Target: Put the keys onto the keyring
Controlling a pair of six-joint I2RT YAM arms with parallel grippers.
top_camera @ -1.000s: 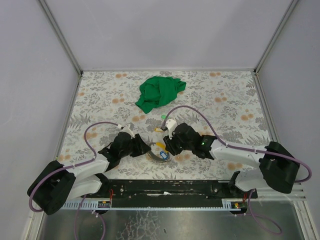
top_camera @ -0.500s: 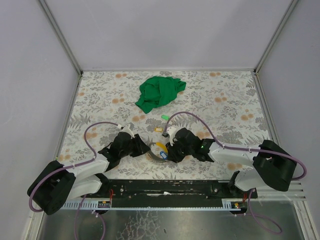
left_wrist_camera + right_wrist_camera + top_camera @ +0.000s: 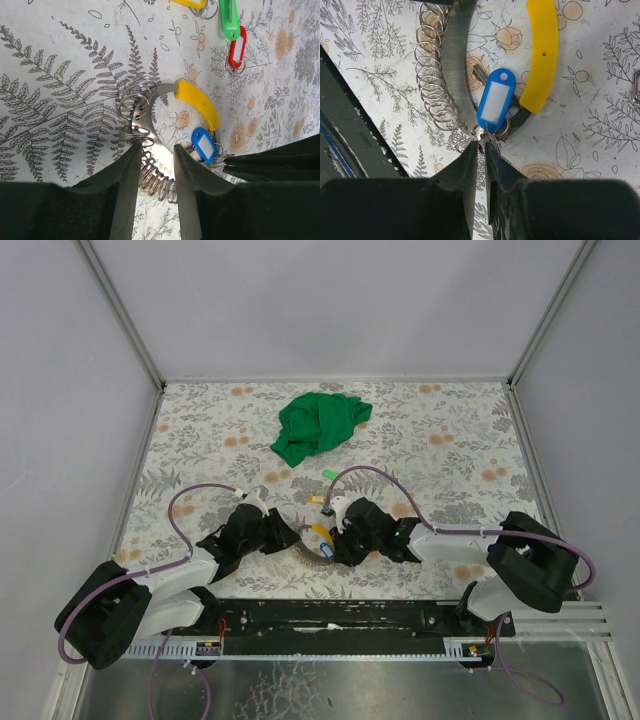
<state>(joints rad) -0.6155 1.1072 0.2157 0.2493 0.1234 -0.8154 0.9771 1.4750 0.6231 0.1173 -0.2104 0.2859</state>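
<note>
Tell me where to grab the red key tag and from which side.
Pinch the red tag across its narrow width, coming straight down, because it lies flat. Probably grip the end near its small ring, since the green tag crowds the other end.

White arms, black wrists, purple cables

Right arm moves in
The right gripper has come down to the keyring and now pinches the blue-tagged key by its small loop.
</note>
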